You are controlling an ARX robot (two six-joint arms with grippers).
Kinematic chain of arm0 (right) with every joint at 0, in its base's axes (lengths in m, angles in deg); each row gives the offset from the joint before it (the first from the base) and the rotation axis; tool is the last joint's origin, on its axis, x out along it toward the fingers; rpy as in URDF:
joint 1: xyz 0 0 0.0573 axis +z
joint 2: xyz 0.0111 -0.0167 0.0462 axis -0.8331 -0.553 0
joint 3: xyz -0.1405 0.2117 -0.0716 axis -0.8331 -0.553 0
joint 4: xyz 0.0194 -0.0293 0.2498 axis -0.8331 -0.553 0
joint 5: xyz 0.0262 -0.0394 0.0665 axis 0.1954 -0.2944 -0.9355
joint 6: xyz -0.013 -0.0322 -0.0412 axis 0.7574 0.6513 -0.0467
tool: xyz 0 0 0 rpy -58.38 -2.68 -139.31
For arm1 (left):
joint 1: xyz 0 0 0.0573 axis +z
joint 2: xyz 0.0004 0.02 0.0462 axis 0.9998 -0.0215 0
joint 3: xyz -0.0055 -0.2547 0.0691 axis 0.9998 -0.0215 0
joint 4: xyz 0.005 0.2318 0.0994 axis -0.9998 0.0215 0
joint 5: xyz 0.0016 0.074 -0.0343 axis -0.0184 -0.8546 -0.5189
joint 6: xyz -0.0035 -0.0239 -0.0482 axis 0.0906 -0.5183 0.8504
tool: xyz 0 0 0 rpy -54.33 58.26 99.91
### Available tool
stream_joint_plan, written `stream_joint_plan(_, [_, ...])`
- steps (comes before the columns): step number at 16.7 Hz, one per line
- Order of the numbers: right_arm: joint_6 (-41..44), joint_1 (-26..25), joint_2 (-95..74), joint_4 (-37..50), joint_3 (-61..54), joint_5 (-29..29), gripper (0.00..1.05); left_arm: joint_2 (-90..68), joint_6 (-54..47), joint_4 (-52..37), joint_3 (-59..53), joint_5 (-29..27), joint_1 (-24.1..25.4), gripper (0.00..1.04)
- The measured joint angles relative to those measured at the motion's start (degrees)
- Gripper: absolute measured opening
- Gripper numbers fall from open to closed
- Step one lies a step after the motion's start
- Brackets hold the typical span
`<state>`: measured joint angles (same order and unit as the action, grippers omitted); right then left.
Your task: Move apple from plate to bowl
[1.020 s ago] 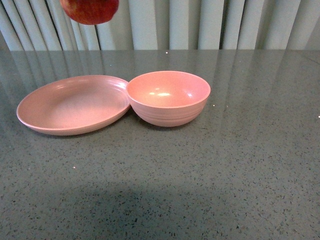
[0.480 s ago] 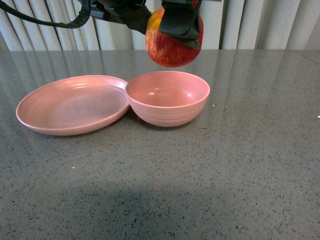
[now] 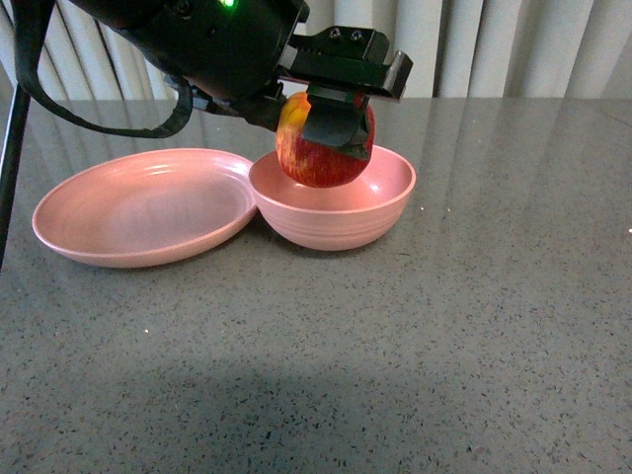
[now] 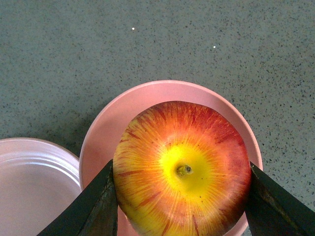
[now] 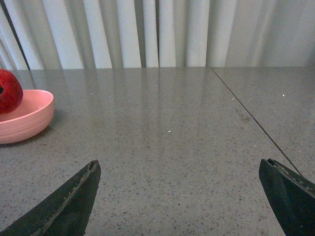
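Note:
My left gripper (image 3: 326,148) is shut on the red-and-yellow apple (image 3: 318,158) and is lowering it into the deep pink bowl (image 3: 346,222). In the left wrist view the apple (image 4: 182,169) sits stem-up between the two dark fingers (image 4: 93,204), over the bowl (image 4: 147,98). The shallow pink plate (image 3: 138,207) lies empty to the left, touching the bowl; its rim shows in the left wrist view (image 4: 39,147). My right gripper (image 5: 179,196) is open and empty over bare table, with the bowl (image 5: 24,118) and apple (image 5: 10,91) at that view's left edge.
The grey speckled table (image 3: 444,346) stretches in front of and right of the dishes. Pale vertical curtains (image 3: 513,44) hang behind it. The left arm's black body and cable (image 3: 188,39) hang over the plate's far side. A seam (image 5: 251,118) crosses the table.
The left gripper has carried the apple from the upper left, over the plate, rightward and down into the bowl. Plate and bowl have stayed put.

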<state>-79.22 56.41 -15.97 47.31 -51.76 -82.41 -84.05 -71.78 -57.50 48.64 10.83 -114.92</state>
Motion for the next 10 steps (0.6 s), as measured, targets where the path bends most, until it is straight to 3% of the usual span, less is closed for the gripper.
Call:
stream_joint_plan(7, [0.0, 0.0, 0.0, 0.0, 0.02, 0.0, 0.98, -3.69, 1.77, -0.52, 0.9, 0.15, 0.48, 0.63])
stream_joint_plan(10, [0.0, 0.0, 0.0, -0.02, 0.02, 0.0, 0.98, -3.69, 2.1, -0.79, 1.09, 0.17, 0.5, 0.94])
